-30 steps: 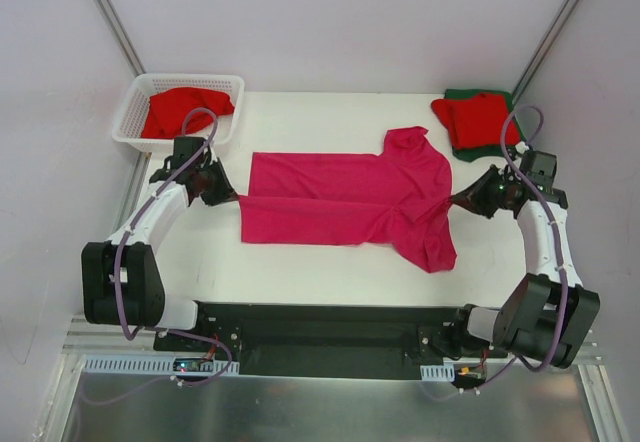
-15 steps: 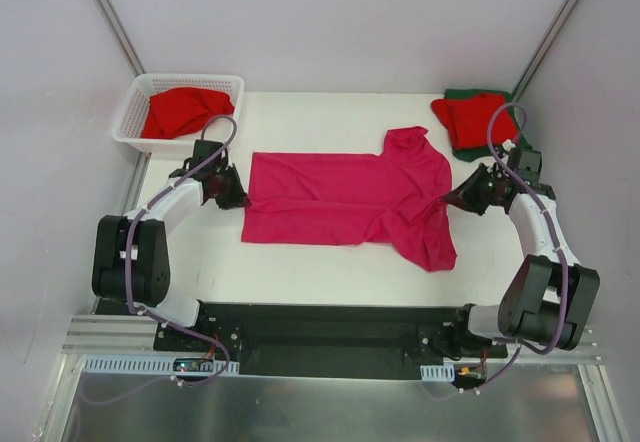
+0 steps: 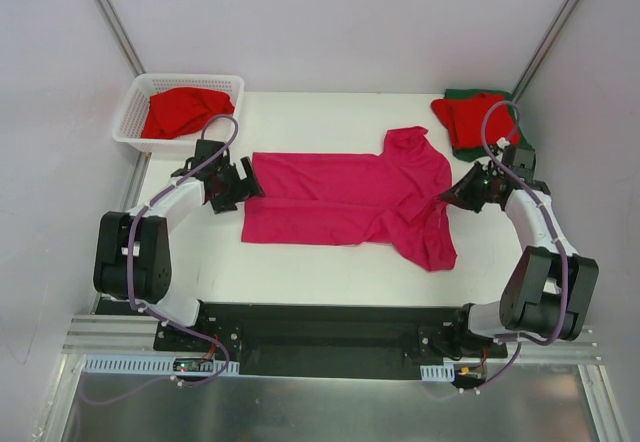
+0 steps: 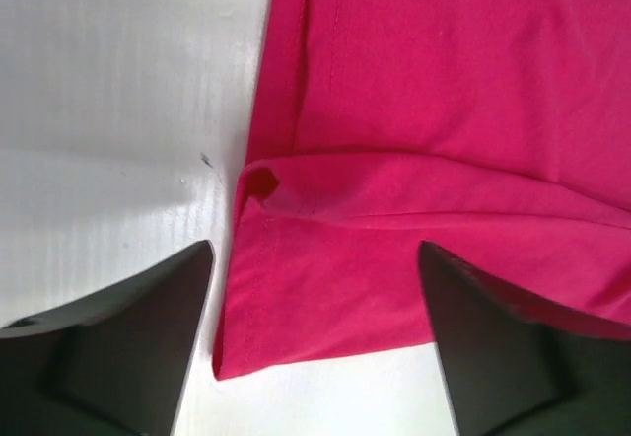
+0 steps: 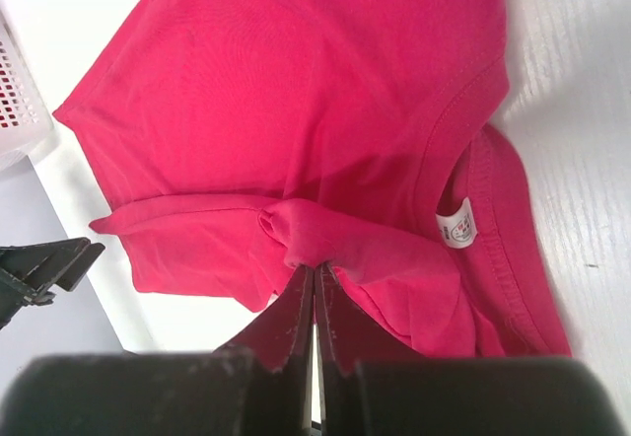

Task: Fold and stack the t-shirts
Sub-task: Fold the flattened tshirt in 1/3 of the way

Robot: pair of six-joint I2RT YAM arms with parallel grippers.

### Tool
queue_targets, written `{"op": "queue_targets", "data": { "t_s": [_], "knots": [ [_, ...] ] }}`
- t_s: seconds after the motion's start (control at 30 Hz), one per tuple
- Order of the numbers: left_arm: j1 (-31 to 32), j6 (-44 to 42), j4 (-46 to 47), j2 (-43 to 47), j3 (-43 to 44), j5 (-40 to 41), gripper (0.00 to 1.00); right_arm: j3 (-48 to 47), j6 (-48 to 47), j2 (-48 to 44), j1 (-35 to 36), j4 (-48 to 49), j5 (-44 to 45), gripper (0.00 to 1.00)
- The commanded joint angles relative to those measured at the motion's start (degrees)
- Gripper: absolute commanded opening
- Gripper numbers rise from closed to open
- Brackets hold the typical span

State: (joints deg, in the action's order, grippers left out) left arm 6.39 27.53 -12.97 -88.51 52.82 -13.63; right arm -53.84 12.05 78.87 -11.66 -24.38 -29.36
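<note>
A magenta-pink t-shirt (image 3: 350, 197) lies across the middle of the table, a raised crease running along its middle. My left gripper (image 3: 245, 184) is at the shirt's left hem with its jaws wide apart. In the left wrist view the hem corner (image 4: 258, 184) lies loose on the table between the fingers, and the left gripper (image 4: 315, 251) holds nothing. My right gripper (image 3: 447, 200) is at the collar end, and the right wrist view shows the right gripper (image 5: 314, 268) shut on a pinched bunch of the pink cloth (image 5: 296, 91) beside the neck label (image 5: 455, 225).
A white lattice basket (image 3: 130, 112) at the back left holds a crumpled red t-shirt (image 3: 180, 110). At the back right corner a folded red t-shirt (image 3: 475, 122) rests on a dark green one (image 3: 465, 93). Grey walls close in on both sides.
My left gripper has opened and let go of the hem, which now lies flat. Both grippers have shifted slightly toward the shirt's middle.
</note>
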Motion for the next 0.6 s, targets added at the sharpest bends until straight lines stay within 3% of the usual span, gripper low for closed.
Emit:
{"op": "queue_targets", "data": {
  "t_s": [0.0,0.43,0.57],
  "knots": [
    [0.29,0.25,0.93,2.38,0.97,1.24,0.99,-3.28,0.95,1.81,1.03,2.76,0.45,0.01],
    [2.12,1.21,1.19,8.70,-0.43,-5.00,0.99,-8.56,2.53,7.70,5.85,4.96,2.38,0.01],
    [5.11,1.21,1.98,9.85,-1.22,-7.29,0.86,-9.35,2.80,8.93,7.18,5.40,3.17,0.01]
  ]
}}
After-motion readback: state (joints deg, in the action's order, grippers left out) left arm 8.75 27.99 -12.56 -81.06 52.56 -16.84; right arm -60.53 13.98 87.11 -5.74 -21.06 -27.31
